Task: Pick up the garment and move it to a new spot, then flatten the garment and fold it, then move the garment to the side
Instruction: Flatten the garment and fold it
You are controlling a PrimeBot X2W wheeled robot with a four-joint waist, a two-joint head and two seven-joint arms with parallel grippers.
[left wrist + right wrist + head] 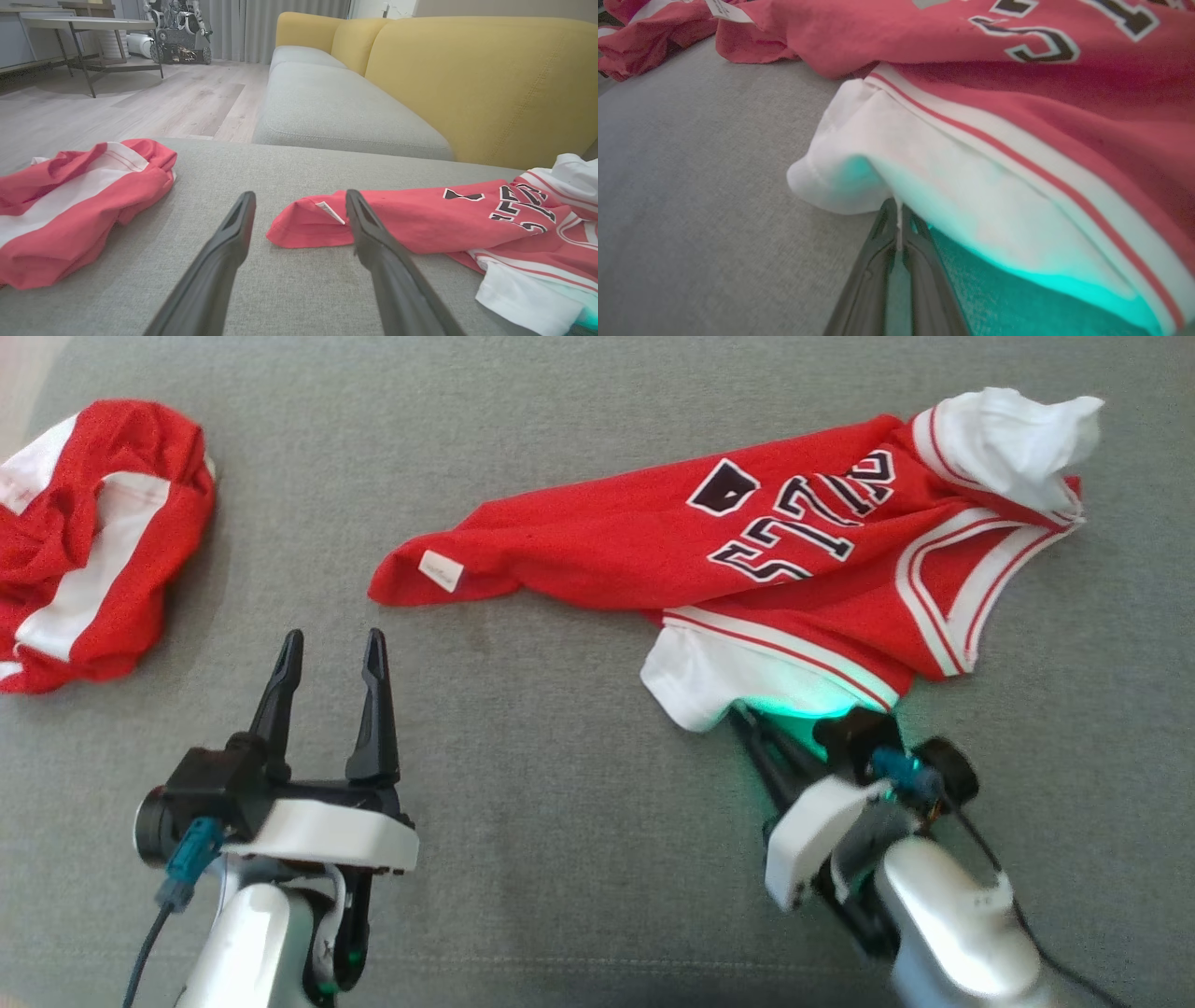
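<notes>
The garment (747,541) is a red jersey with black-and-white lettering and white sleeves, spread unevenly across the grey cushion (560,756). My right gripper (744,716) reaches under its near white sleeve; in the right wrist view the right gripper (896,207) is shut on the sleeve's hem, and the garment (971,46) rises above it. My left gripper (334,639) hovers open above the cushion, just short of the garment's tagged corner. In the left wrist view the left gripper (299,196) holds nothing, and the garment (420,219) lies ahead to the right.
A second crumpled red-and-white garment (93,541) lies at the far left of the cushion, and this second garment (70,210) also sits left of my left fingers. Beyond are another seat cushion (327,107), the yellow sofa back (467,84), a wooden floor (140,102) and a table (84,23).
</notes>
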